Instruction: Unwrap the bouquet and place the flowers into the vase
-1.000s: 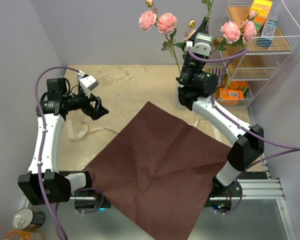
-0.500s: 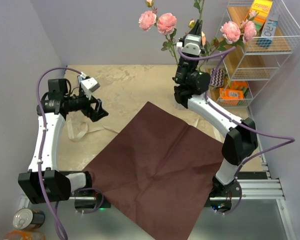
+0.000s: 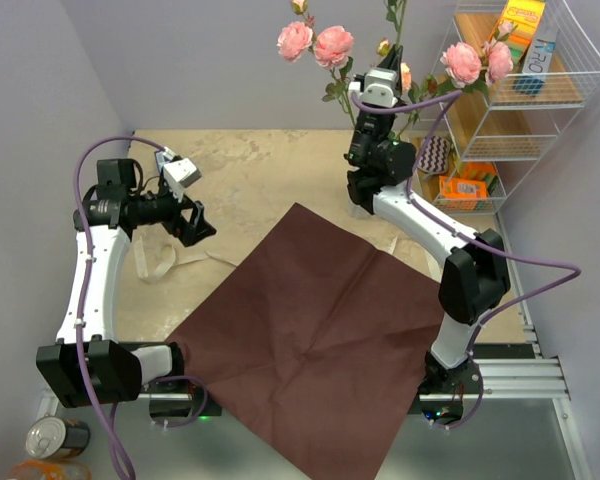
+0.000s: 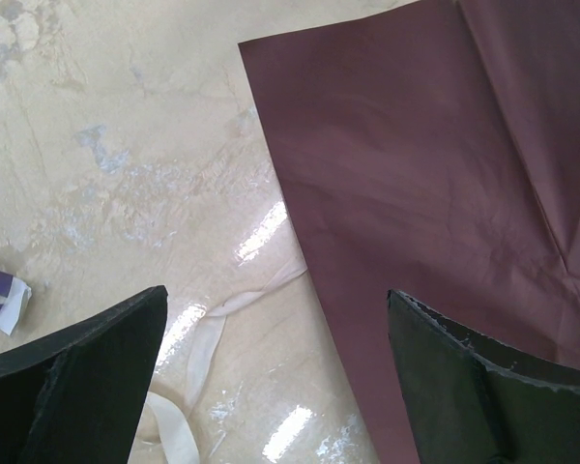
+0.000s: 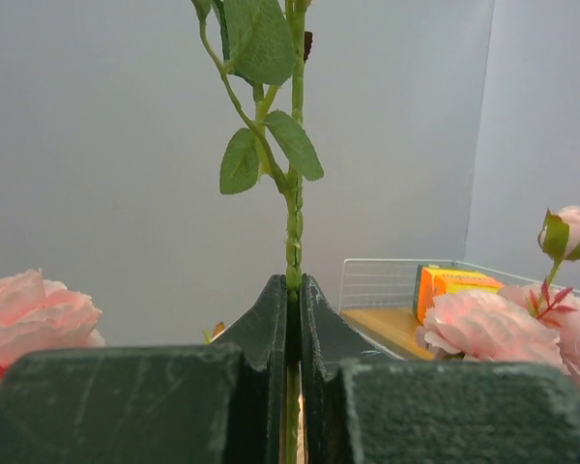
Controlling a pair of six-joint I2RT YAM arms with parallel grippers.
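My right gripper [image 3: 394, 52] points up and forward at the back of the table, shut on one green flower stem [image 5: 294, 227] with leaves above the fingers. Other flowers stand around it: pink roses [image 3: 314, 42] to its left and more pink roses [image 3: 478, 61] to its right. In the right wrist view, blooms [image 5: 27, 311] flank the shut gripper [image 5: 293, 286]. The vase is hidden behind the right arm. The bouquet's dark maroon paper [image 3: 320, 330] lies flat and unfolded. My left gripper [image 3: 195, 221] hovers open and empty left of the paper [image 4: 445, 174], above the beige ribbon [image 4: 222, 317].
A wire shelf [image 3: 525, 95] with coloured boxes stands at the back right, close to the right arm. The ribbon [image 3: 165, 262] lies loose on the marbled tabletop [image 3: 250, 180]. A tin can [image 3: 50, 436] sits off the table's near left corner.
The right gripper has shifted left and slightly down with the stem held, now standing more upright. The left arm, paper and ribbon have not moved.
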